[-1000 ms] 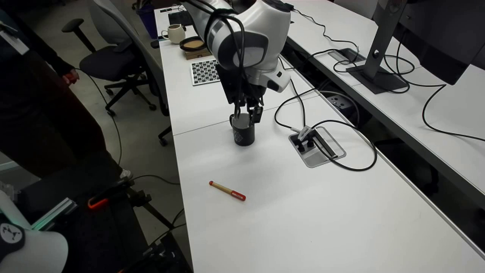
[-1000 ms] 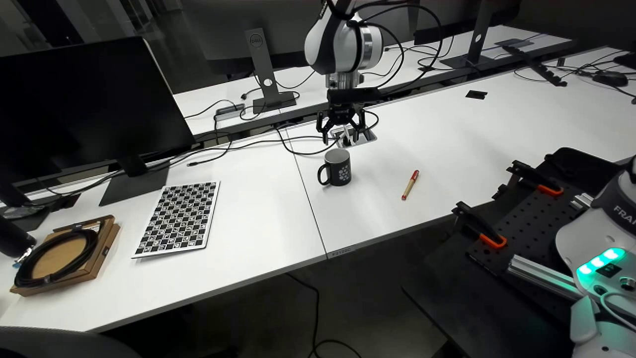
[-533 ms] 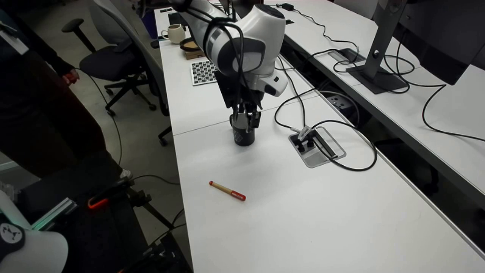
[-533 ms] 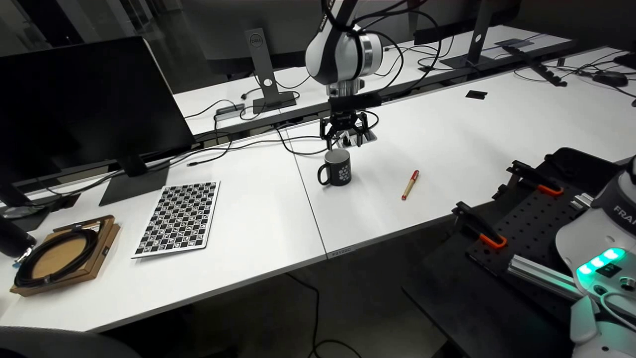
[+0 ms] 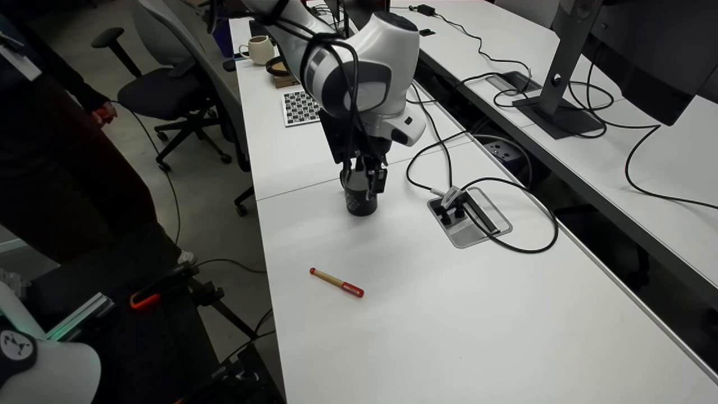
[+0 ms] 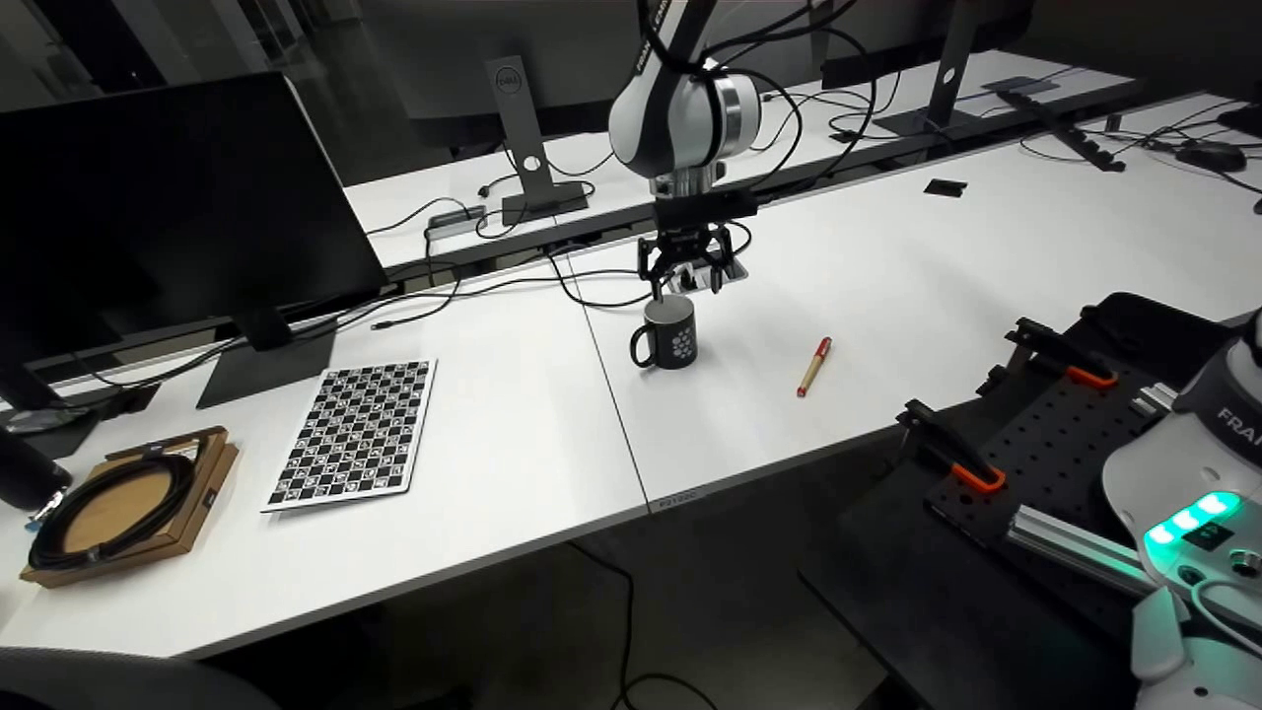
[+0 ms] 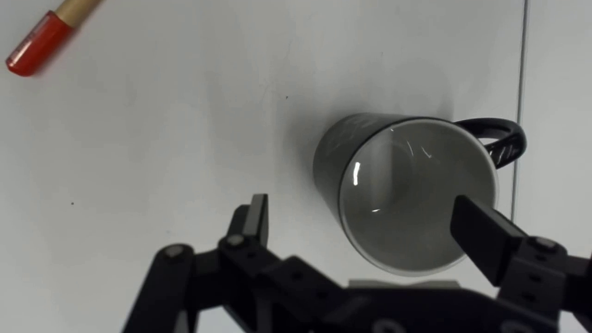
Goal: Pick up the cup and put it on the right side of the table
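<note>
The cup is a dark mug with a light inside and rim. It stands upright on the white table [image 5: 477, 320], in both exterior views [image 5: 360, 206] [image 6: 672, 343] and in the wrist view [image 7: 416, 185]. Its handle points right in the wrist view. My gripper [image 6: 687, 292] is open and empty at about rim height or just above, also in an exterior view [image 5: 362, 182]. In the wrist view [image 7: 359, 201] one finger overlaps the cup's opening and the other is apart, left of the cup. I cannot tell whether that finger is inside the cup.
A red-and-tan stick [image 5: 336, 282] lies near the cup, also in the wrist view [image 7: 41, 44]. A socket panel [image 5: 470, 217] with looping cables lies beside the cup. A checkered board [image 6: 353, 429], a cardboard box with coiled cable [image 6: 128, 503] and a monitor [image 6: 177, 227] stand farther along.
My gripper has come down toward the cup, mostly in the first half second. The cup and stick have not moved.
</note>
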You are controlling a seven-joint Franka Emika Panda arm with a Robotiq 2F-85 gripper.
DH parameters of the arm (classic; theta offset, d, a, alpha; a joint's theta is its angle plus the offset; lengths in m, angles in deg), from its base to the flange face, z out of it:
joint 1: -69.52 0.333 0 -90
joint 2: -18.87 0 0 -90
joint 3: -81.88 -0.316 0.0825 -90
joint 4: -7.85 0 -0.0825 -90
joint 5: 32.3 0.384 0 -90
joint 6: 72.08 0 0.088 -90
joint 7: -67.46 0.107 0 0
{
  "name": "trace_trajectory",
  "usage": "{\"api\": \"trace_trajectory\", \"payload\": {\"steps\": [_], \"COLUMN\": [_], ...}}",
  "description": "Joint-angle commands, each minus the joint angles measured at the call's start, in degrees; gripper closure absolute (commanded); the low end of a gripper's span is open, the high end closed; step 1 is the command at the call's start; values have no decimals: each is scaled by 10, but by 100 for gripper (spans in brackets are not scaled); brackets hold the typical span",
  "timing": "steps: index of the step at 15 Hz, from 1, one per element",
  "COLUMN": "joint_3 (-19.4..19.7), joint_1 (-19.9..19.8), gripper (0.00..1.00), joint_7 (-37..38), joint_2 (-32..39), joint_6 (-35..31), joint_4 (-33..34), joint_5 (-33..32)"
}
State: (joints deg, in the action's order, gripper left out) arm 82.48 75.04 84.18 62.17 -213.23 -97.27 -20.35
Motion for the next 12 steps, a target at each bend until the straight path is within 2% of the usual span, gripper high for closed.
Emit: {"api": "trace_trajectory", "payload": {"steps": [1,7,8,9,11,12], "joint_3": [10,4,3,2,0,-1], "joint_1": [7,5,4,4,4,5], "gripper": [0,0,6,26,32,39], "joint_7": [20,19,18,17,17,17], "joint_2": [6,13,15,16,19,20], "joint_6": [-17,-21,-21,-21,-21,-20], "joint_4": [-8,-18,-18,-17,-16,-15], "joint_5": [-10,-4,-3,-2,-1,-1]}}
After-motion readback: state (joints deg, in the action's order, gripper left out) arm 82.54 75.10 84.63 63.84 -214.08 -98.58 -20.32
